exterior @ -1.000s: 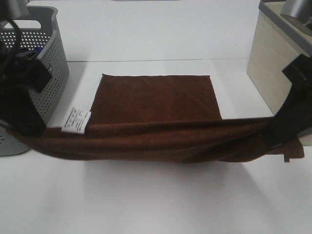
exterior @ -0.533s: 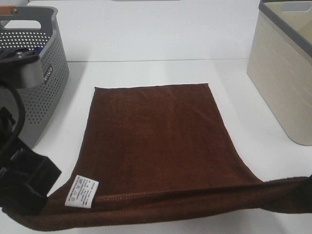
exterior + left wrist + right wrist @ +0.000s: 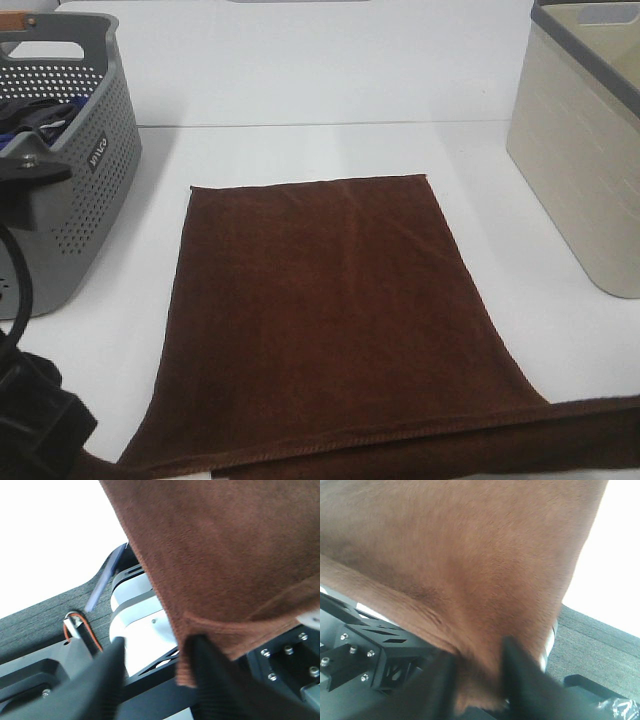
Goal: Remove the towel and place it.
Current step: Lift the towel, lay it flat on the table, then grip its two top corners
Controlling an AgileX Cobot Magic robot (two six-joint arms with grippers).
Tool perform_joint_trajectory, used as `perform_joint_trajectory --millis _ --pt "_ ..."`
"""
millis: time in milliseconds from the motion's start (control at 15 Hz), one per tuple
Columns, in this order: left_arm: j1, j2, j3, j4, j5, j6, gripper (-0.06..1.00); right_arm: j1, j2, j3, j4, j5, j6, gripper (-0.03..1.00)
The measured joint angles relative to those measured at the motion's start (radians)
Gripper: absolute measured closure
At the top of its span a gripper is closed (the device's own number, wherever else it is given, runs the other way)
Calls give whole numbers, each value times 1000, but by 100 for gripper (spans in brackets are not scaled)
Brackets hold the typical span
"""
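Note:
The dark brown towel (image 3: 330,300) lies spread flat on the white table (image 3: 320,150), with its far edge in the middle of the table. Its near hem is lifted into a fold along the bottom of the exterior view. My left gripper (image 3: 35,425) is at the bottom left corner and is shut on the towel's near left corner. In the left wrist view the towel (image 3: 225,555) hangs by my black fingers (image 3: 215,680) of the left gripper (image 3: 157,680). My right gripper (image 3: 475,690) is shut on the towel (image 3: 460,545) and is out of the exterior view.
A grey perforated basket (image 3: 90,190) with dark items inside stands at the back left. A beige bin (image 3: 580,170) stands at the right. Bare white table lies on both sides of the towel.
Both grippers have pulled the towel's near edge toward the camera and down. More of the towel now lies flat. The white label and the right gripper have left the exterior view.

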Motion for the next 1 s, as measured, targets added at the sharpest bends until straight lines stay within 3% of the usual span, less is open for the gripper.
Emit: perform_joint_trajectory --millis 133,267,533,733,1000 --pt "0 0 3 4 11 -2 19 -3 0 0 -16 0 23 28" --pt "0 0 3 5 12 -3 15 -3 0 0 -17 0 35 14" --pt "0 0 3 27 13 -3 15 -3 0 0 -17 0 30 12" --pt "0 0 3 170 -51 -62 24 -3 0 0 -17 -50 13 13" --pt "0 72 -32 314 -230 -126 27 -3 130 -59 -19 -172 10 19"
